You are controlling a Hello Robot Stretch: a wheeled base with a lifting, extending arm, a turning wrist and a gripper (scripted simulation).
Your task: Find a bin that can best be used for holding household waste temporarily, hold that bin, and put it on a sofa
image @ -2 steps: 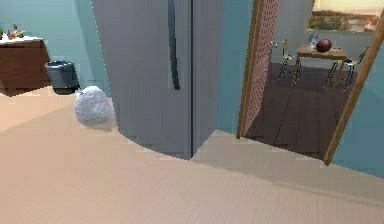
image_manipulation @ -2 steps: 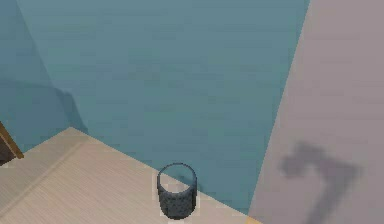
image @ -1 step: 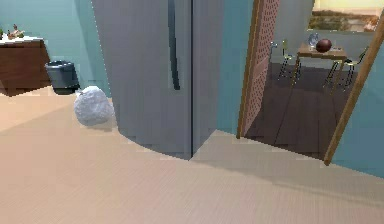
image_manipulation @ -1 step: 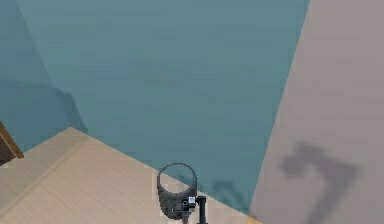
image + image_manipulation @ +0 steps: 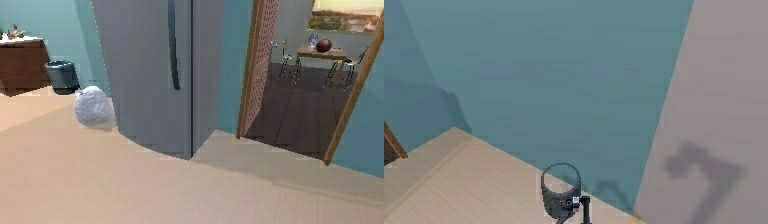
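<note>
Ahead, fridge [image 5: 150, 70] centre, open doorway [image 5: 295, 95] beside it, bare floor [image 5: 150, 185], end effector [image 5: 570, 206] far from bin [image 5: 554, 194], grip empty.

- You see a dark grey bin [image 5: 61, 76] with an open top, standing upright in the upper left of the forward view.
- At the bottom centre of the arm side view you see the robot's own gripper, its fingers forming a ring.

A tall grey fridge [image 5: 140, 70] is recorded mid-frame in the forward view, with a crumpled white bag [image 5: 95, 107] on the floor [image 5: 150, 190] at its left. Past an open wooden door [image 5: 262, 60], a table [image 5: 340, 52] carrying a dark red round object [image 5: 324, 44] is seen among chairs [image 5: 285, 60].
</note>
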